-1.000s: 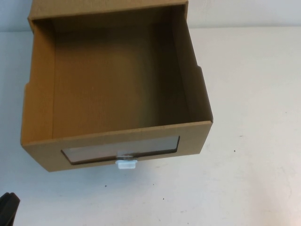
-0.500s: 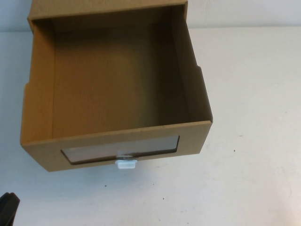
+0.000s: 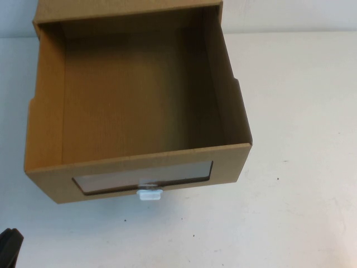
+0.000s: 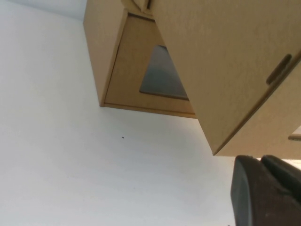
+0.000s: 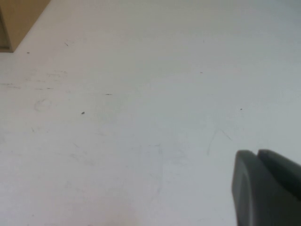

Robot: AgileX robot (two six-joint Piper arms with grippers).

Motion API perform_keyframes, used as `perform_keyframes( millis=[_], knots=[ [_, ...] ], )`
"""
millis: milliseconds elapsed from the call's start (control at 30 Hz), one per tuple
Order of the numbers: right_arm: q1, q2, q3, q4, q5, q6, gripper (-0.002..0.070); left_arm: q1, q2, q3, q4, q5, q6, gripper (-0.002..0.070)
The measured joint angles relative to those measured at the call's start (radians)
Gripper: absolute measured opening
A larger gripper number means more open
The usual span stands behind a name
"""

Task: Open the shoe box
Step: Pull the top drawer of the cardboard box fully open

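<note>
High view
Shoe box [image 3: 134,100]: brown cardboard, open on top, inside bare; it sits on the table toward 10 o'clock from the middle of the scene.
Outer sleeve [image 3: 128,8]: a cardboard edge at the box's 12 o'clock end, with the open tray reaching out from under it toward 6 o'clock.
Front panel [image 3: 223,162]: upright, at the box's 6 o'clock end, facing the robot.
Window [image 3: 111,180]: a pale rectangle set in the front panel.
Pull tab [image 3: 149,193]: small and white, at the window's lower edge, sticking out toward 6 o'clock.
Table [image 3: 301,139]: white, with a few dark specks.
Left gripper [image 3: 10,248]: a dark tip at the 7 o'clock corner, well apart from the box.

Left wrist view
Left gripper [image 4: 260,161]: clenched, the two dark fingers [image 4: 247,188] pressed together on nothing, low over the table [image 4: 70,155].
Shoe box [image 4: 225,56]: near, seen from low down, a cardboard face with a narrow slot closest to the camera.
Window [image 4: 162,75]: grey, in the farther panel.

Right wrist view
Right gripper [image 5: 257,153]: clenched and holding nothing, above bare table [image 5: 141,117].
Shoe box [image 5: 19,19]: only one cardboard corner shows, well apart from the fingers [image 5: 244,188].
</note>
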Motion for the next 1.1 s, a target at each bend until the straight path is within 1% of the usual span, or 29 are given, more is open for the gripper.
perform_keyframes(
  millis=[300, 400, 467, 533, 667, 767, 933, 1100],
  knots=[
    [0.000, 0.000, 0.000, 0.000, 0.000, 0.000, -0.0014, 0.000, 0.000, 0.000, 0.000, 0.000, 0.000, -0.0005],
    [0.000, 0.000, 0.000, 0.000, 0.000, 0.000, -0.0014, 0.000, 0.000, 0.000, 0.028, -0.013, 0.039, -0.0005],
    [0.000, 0.000, 0.000, 0.000, 0.000, 0.000, -0.0014, 0.002, 0.000, 0.000, 0.096, -0.041, 0.054, -0.0005],
    [0.000, 0.000, 0.000, 0.000, 0.000, 0.000, -0.0014, 0.013, -0.001, 0.000, 0.193, -0.090, 0.045, -0.0005],
    [0.000, 0.000, 0.000, 0.000, 0.000, 0.001, -0.0014, 0.079, -0.041, 0.000, 0.322, -0.145, 0.016, -0.0005],
    [0.000, 0.000, 0.000, 0.000, 0.000, 0.001, -0.0014, 0.102, -0.054, 0.000, 0.401, -0.104, -0.025, -0.0005],
    [0.000, 0.000, 0.000, 0.000, 0.000, 0.001, -0.0014, 0.106, -0.056, 0.000, 0.541, 0.030, -0.173, -0.0005],
    [0.000, -0.001, 0.000, 0.000, 0.000, 0.001, -0.0013, 0.107, -0.056, 0.000, 0.572, 0.163, -0.218, -0.0005]
  ],
)
